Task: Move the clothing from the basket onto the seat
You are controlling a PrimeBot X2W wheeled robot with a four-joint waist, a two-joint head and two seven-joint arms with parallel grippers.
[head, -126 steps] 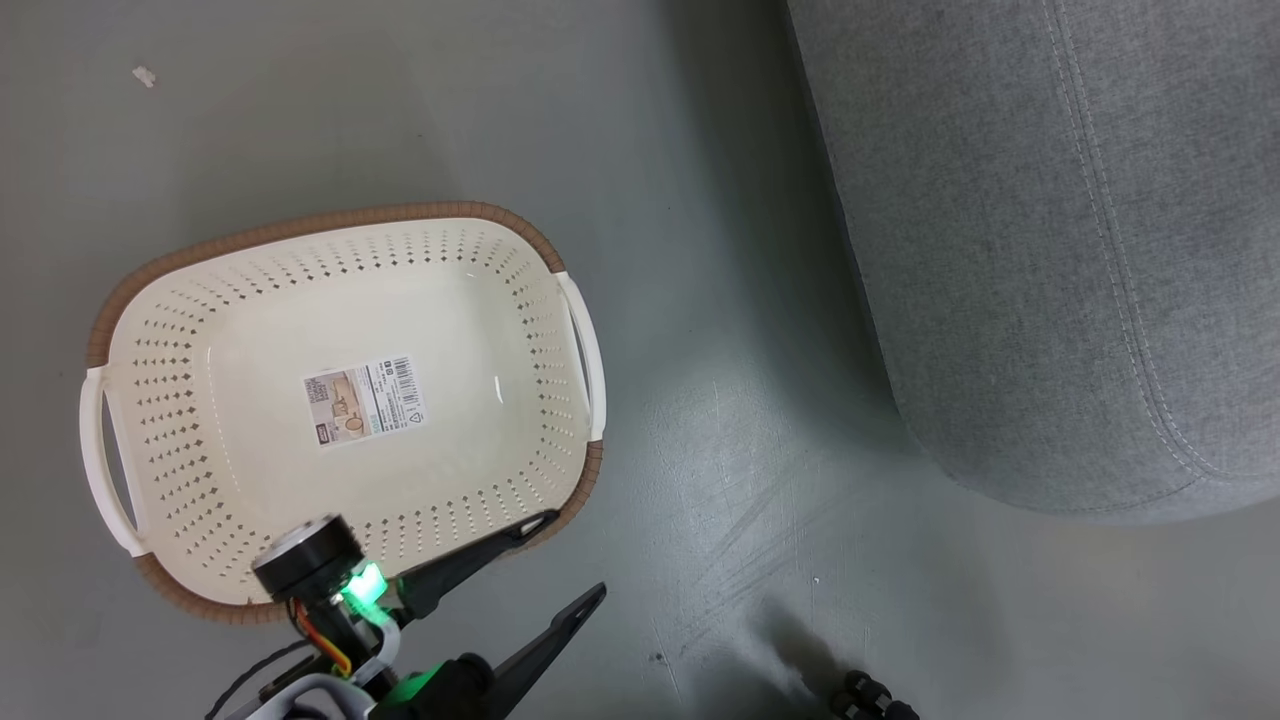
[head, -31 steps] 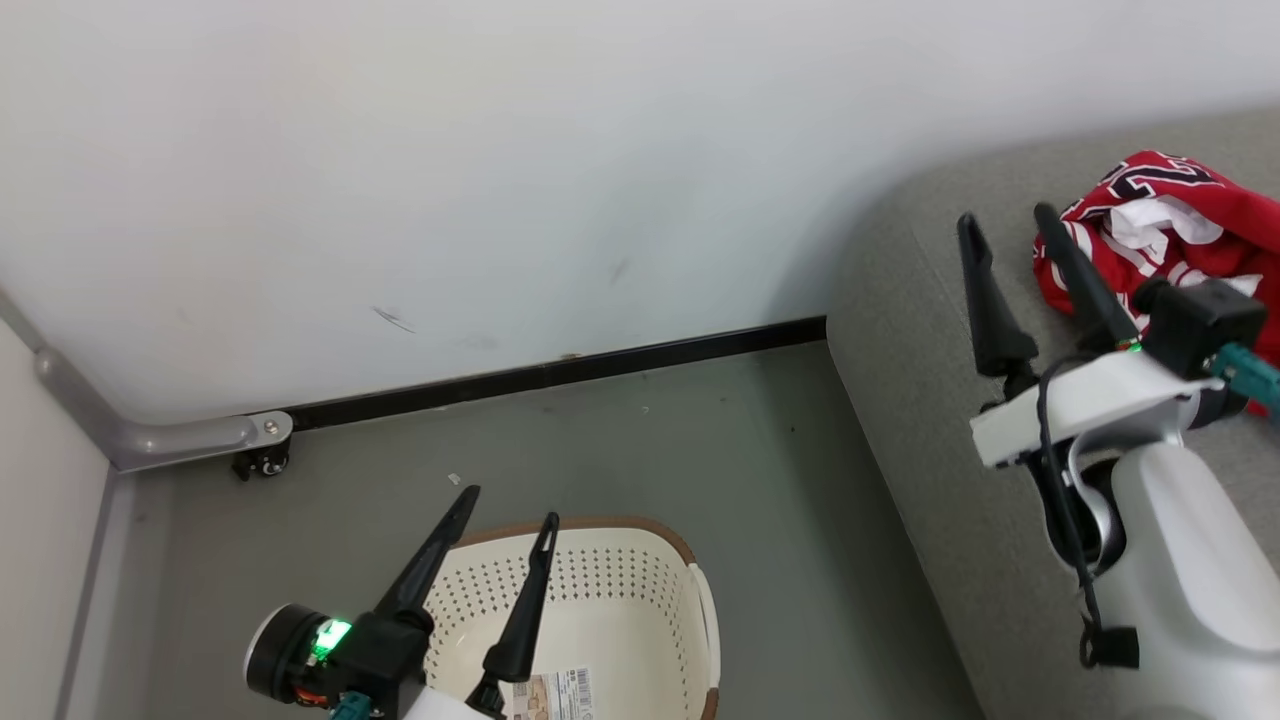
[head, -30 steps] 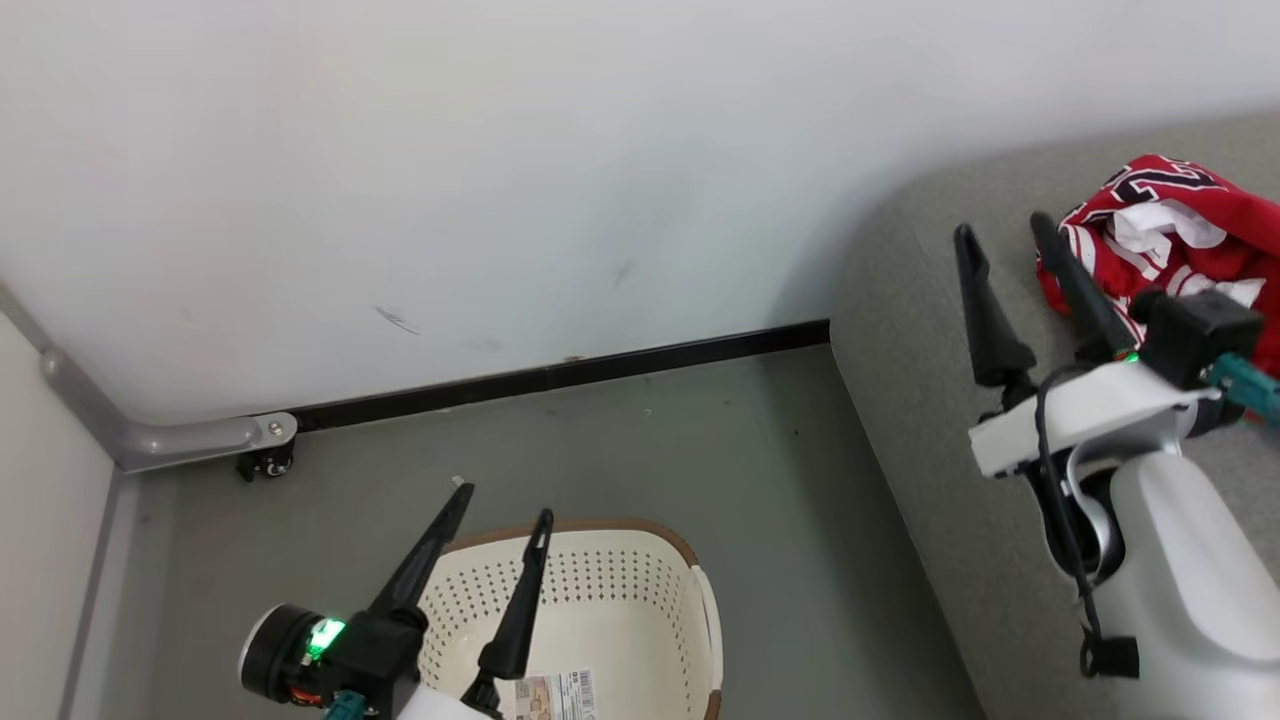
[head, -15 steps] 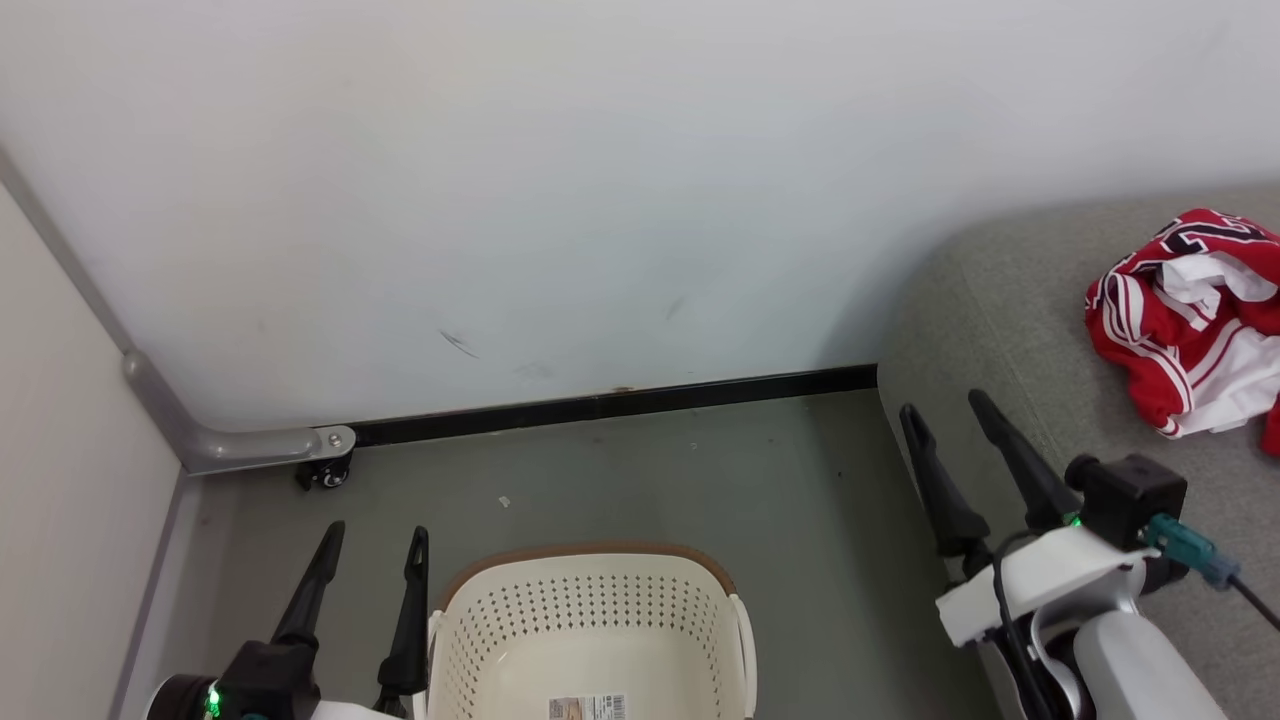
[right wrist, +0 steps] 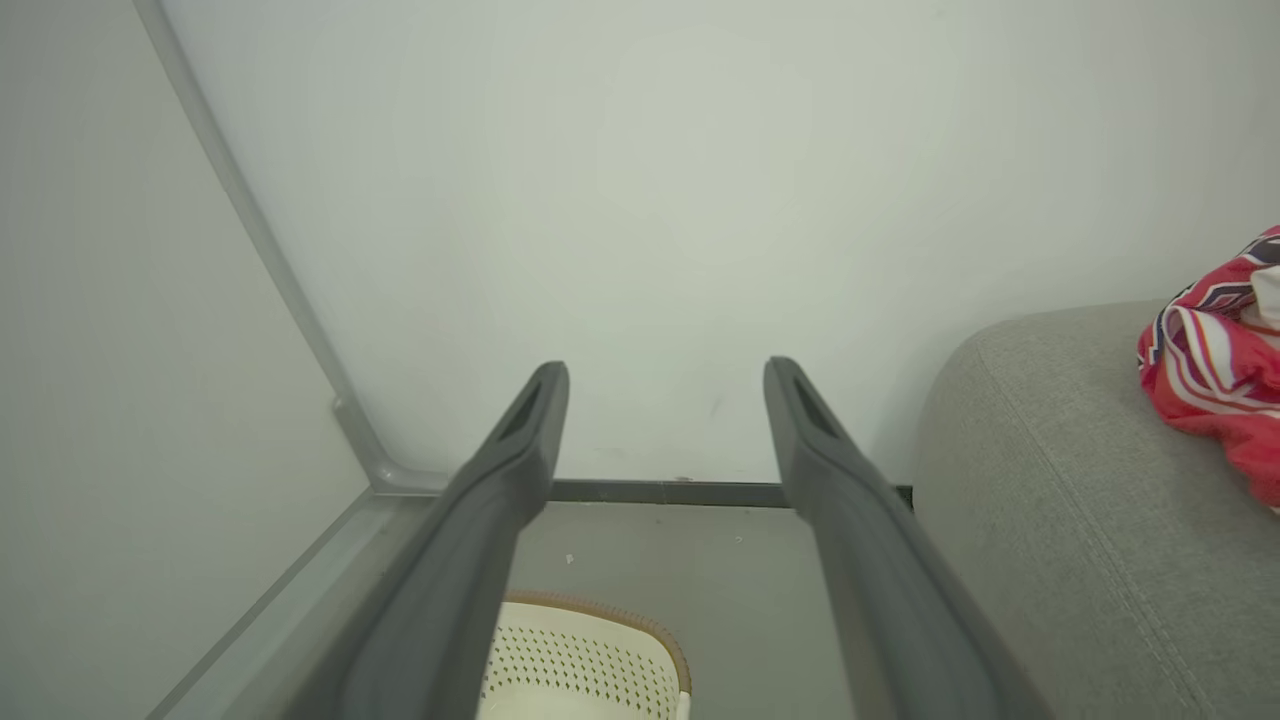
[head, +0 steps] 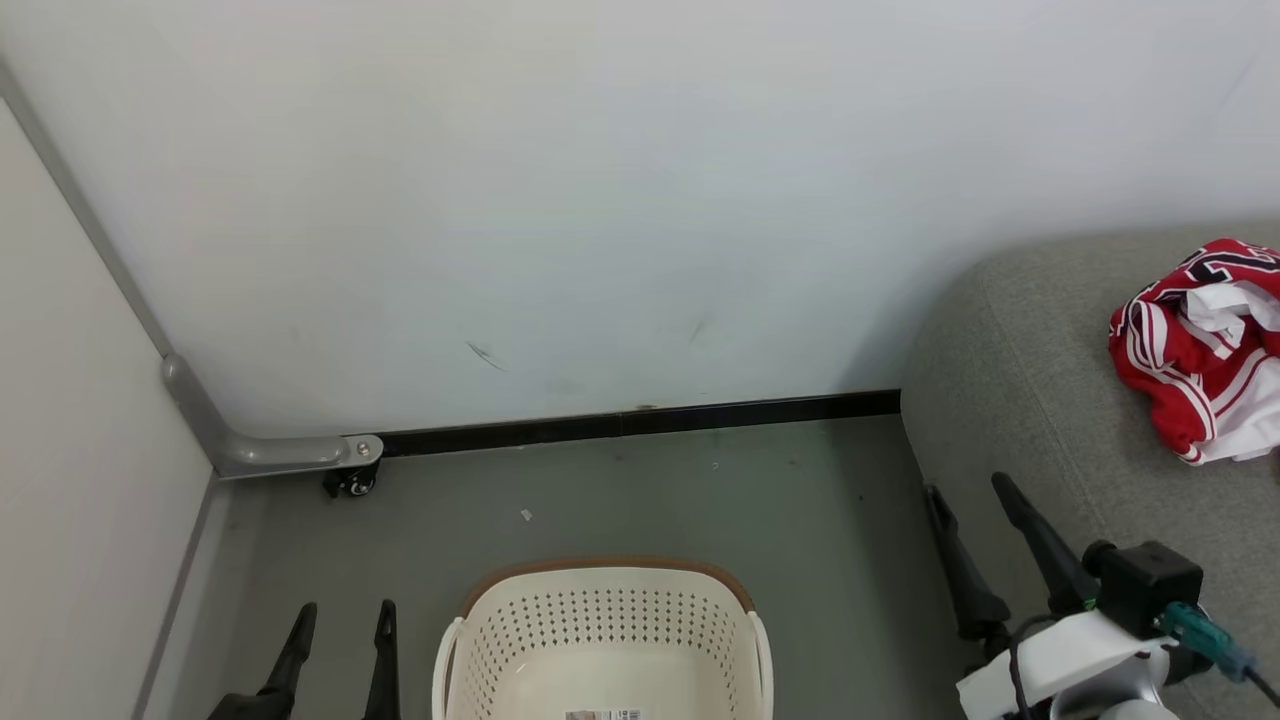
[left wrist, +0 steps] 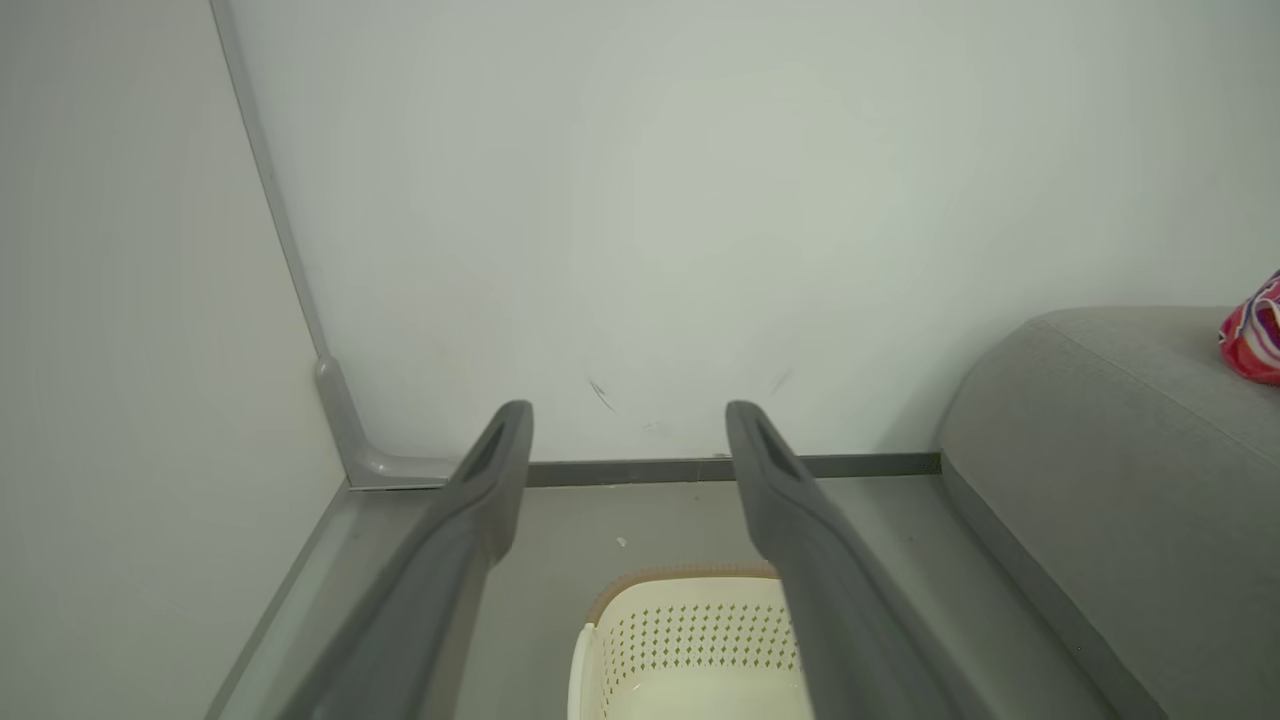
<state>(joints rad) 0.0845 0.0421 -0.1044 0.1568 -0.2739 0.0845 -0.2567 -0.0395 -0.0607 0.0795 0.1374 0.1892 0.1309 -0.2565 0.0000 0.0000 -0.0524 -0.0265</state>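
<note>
Clothing: bright red, white-trimmed sports garments (head: 1190, 350) are heaped on the grey woven sofa seat (head: 1020, 400), near its rounded corner.
Basket (head: 600, 615): cream perforated plastic, no clothing seen inside; task judged done.
Left gripper (head: 345, 612), right gripper (head: 966, 487): spread wide, nothing held.

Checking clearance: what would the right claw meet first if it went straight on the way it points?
Probably the white wall, above the baseboard; nothing nearer lies before the right claw.
</note>
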